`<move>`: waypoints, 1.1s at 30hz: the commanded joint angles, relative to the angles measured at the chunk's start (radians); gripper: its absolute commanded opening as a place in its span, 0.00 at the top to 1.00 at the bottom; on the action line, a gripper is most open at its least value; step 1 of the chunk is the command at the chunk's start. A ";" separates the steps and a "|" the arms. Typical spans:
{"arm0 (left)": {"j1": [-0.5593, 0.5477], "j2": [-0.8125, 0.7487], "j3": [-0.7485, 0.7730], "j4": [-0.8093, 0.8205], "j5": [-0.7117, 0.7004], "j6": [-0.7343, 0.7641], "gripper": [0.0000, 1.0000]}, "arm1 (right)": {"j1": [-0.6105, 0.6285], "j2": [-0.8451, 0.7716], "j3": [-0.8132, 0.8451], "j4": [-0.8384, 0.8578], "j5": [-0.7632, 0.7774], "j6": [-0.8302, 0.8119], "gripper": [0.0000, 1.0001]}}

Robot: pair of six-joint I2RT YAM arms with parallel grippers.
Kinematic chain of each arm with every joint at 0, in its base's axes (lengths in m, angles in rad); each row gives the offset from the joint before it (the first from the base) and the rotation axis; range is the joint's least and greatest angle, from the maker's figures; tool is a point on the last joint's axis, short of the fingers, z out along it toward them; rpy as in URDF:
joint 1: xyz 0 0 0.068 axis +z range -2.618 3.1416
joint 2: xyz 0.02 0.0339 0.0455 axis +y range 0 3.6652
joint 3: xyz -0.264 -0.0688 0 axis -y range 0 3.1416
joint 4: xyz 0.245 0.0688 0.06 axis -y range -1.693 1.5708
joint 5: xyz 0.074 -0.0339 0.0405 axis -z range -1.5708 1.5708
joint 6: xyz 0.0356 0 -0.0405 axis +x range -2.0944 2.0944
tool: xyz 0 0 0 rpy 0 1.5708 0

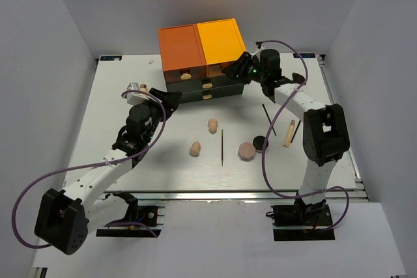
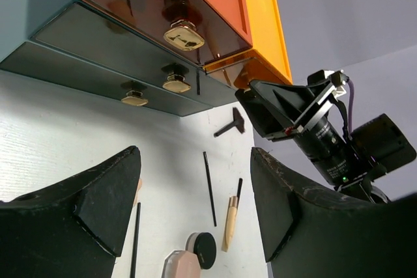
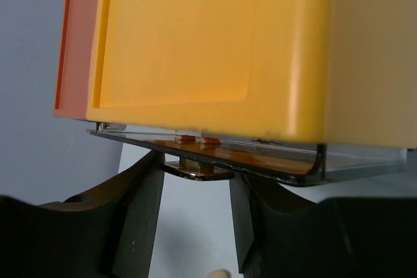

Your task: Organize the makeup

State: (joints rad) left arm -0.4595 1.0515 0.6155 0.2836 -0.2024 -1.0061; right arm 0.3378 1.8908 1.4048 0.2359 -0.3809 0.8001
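The makeup lies loose on the white table: two peach sponges, a pink puff, a black jar, thin black sticks and a beige tube. The left wrist view shows the tube, jar, puff and a stick. My right gripper is at the orange-and-dark drawer box, its jaws closed on both ends of the upper right drawer's gold knob. My left gripper is open and empty in front of the box's left side.
The box's other drawers show gold knobs. A small black T-shaped piece lies near the box's front right. Grey walls enclose the table on three sides. The right arm's cable loops over the table's right front.
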 commanded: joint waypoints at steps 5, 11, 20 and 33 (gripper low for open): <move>-0.002 -0.004 -0.011 0.026 -0.012 0.015 0.23 | -0.016 -0.131 -0.124 0.082 0.004 -0.024 0.74; -0.004 -0.044 -0.011 -0.058 -0.093 0.067 0.22 | -0.016 -0.301 -0.294 0.042 -0.033 -0.018 0.72; -0.001 -0.013 0.072 -0.196 0.041 0.277 0.12 | -0.016 -0.457 -0.457 0.037 -0.096 -0.041 0.22; -0.030 0.116 0.080 -0.316 0.469 0.605 0.02 | -0.016 -0.469 -0.457 -0.121 -0.533 -0.439 0.11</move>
State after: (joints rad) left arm -0.4671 1.2034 0.7322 -0.0227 0.1612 -0.5087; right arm 0.3233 1.4509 0.9478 0.1638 -0.7197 0.5175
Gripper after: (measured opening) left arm 0.981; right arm 0.894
